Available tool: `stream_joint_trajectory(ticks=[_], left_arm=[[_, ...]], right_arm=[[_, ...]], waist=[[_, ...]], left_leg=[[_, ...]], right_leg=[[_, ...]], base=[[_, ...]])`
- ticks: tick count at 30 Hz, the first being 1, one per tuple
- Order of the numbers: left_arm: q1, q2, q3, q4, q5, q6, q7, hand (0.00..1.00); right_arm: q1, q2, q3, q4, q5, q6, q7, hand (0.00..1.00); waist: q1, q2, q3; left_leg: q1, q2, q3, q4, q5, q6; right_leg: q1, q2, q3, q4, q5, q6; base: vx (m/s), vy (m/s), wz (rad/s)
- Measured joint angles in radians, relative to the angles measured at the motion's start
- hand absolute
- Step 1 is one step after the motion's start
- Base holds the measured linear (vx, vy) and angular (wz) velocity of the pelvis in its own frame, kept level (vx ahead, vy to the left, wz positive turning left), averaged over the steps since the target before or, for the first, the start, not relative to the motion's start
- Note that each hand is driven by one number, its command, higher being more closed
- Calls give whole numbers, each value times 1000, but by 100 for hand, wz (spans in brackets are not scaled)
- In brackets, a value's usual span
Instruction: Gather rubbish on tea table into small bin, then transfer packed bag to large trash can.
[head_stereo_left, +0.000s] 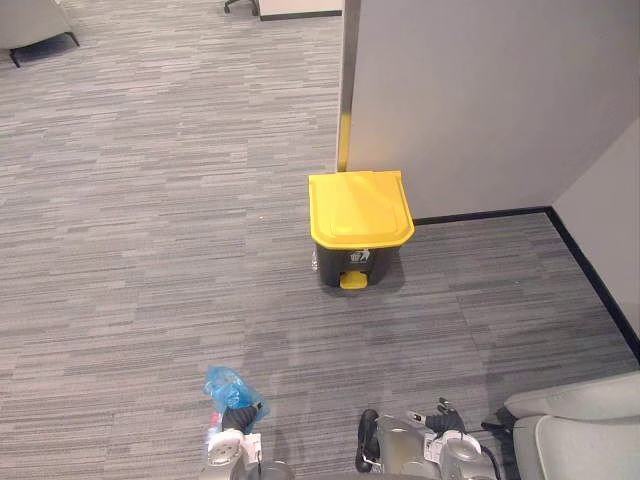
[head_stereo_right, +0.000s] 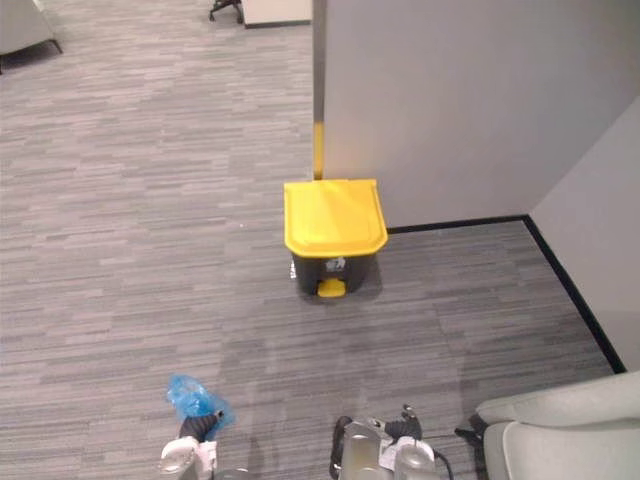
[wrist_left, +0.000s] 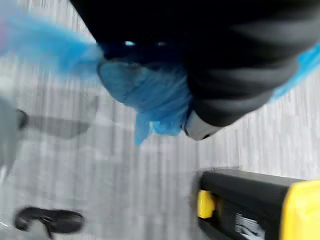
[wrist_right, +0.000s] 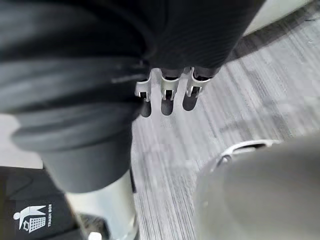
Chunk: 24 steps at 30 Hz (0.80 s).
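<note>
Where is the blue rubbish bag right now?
The blue bag is in the robot's left hand, low on the left of the head views, above the carpet and short of the yellow-lidded bin by the wall.

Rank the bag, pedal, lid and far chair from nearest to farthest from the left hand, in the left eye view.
1. Bag: held in the left hand.
2. Pedal: at the foot of the bin, ahead and to the right.
3. Lid: on top of the bin, just beyond the pedal.
4. Chair: far off, at the upper left.
</note>
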Motion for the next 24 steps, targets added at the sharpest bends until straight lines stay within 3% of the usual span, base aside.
stream_joint_trajectory(ticks=[2,4,5,7,8,11,13,15,17,20,23,24], left_arm=[[10,6,1,-31,0,0,-1,100],[9,5,-1,-36,0,0,-2,100],[6,2,-2,-37,0,0,-3,100],[-1,0,-11,-31,0,0,-7,100],[-7,6,-19,-14,0,1,-10,100],[-17,45,-51,2,0,0,-11,100],[-18,54,-62,35,1,1,-14,100],[-10,63,-70,54,1,2,-19,100],[-5,71,-86,63,1,3,-19,100],[2,86,-84,68,1,4,-13,100],[10,90,-77,72,0,6,-4,100],[9,99,-77,71,0,4,-3,100]], right_arm=[[10,15,3,-5,2,0,-1,0],[3,22,-5,-5,2,0,-1,0],[2,23,-12,-4,2,0,-1,0],[2,13,-25,-2,2,0,-6,0],[2,16,-34,14,3,5,-9,0],[8,25,-34,32,1,9,-8,0],[-2,22,-42,41,1,10,-8,0],[-5,30,-40,41,-1,9,-1,0],[-10,29,-40,41,-2,8,2,0],[-12,21,-22,40,-2,8,3,0],[-17,12,-9,40,-3,7,2,0],[-13,15,-6,43,-2,8,2,0]], waist=[[20,-11,1],[30,-18,1],[31,-19,1],[30,-5,-8],[34,-25,-7],[27,-58,-26],[28,-53,-23],[28,-49,-20],[22,-47,-18],[18,-48,-17],[12,-46,-15],[10,-66,-18]], left_leg=[[-75,27,47,79,-27,36],[-123,22,93,-26,-51,67],[-135,5,110,-160,-51,72],[-132,-32,112,-440,39,80],[-106,-70,120,-490,118,76],[-77,-136,149,-528,102,111],[-29,-153,164,-548,75,127],[61,-171,192,-597,62,136],[112,-188,200,-626,55,149],[169,-182,192,-664,27,153],[201,-162,176,-676,11,126],[211,-175,162,-679,4,90]], right_leg=[[51,6,2,-26,-11,-3],[91,-2,10,-61,-5,15],[109,-11,21,-78,-4,28],[115,-27,40,-85,-12,69],[118,-44,73,-94,-11,101],[159,-99,90,-174,19,138],[148,-121,113,-96,27,152],[56,-154,160,155,48,175],[-15,-183,171,339,92,168],[-84,-175,119,427,-6,140],[-121,-123,48,253,-25,111],[-119,-92,60,52,65,87]], base=[[258,-8,-24],[280,71,-18],[301,152,-25],[346,220,-26],[305,194,-11],[299,187,-5],[239,178,-25],[177,182,-30],[144,96,-9],[127,1,-1],[177,-124,18],[248,-194,30]])
